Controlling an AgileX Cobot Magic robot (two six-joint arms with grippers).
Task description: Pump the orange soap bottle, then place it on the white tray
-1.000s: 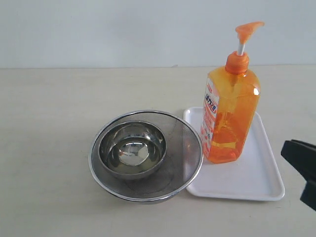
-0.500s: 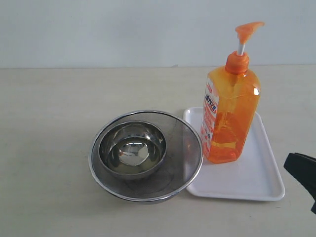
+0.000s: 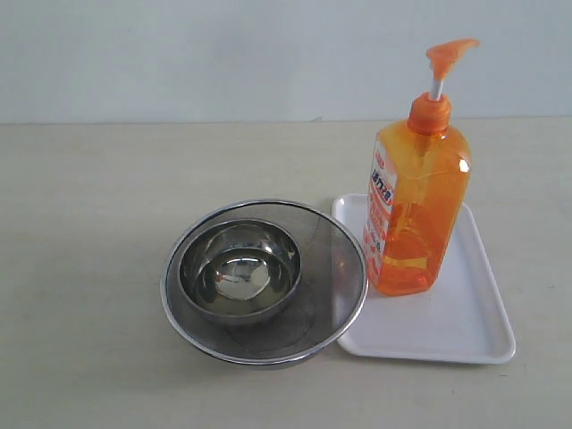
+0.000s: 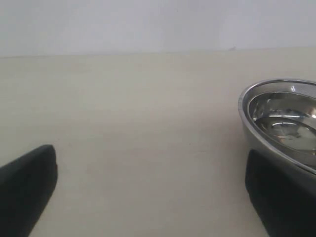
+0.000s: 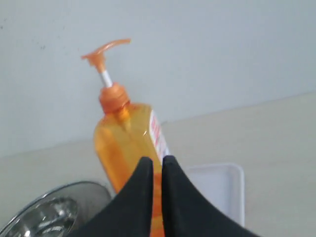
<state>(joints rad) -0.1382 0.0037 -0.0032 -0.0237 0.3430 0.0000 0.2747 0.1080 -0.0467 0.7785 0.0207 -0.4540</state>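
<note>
We've got a small bowl nested in a bigger mesh bowl, then the bottle upright on the tray. The red writing on its label is unreadable. Left jaws spread, right jaws pressed together.

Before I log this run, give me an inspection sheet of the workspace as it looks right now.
Surface: pale table, no spills seen.
Job's things: orange soap bottle upright on the white tray, pump head raised.
Clutter: small steel bowl nested in larger steel bowl, whose rim overlaps the tray's edge.
Grippers: left pincer open, empty, near the bowls; right pincer shut, empty, facing the bottle.
Cables: nothing seen.
Surroundings: plain pale wall.
</note>
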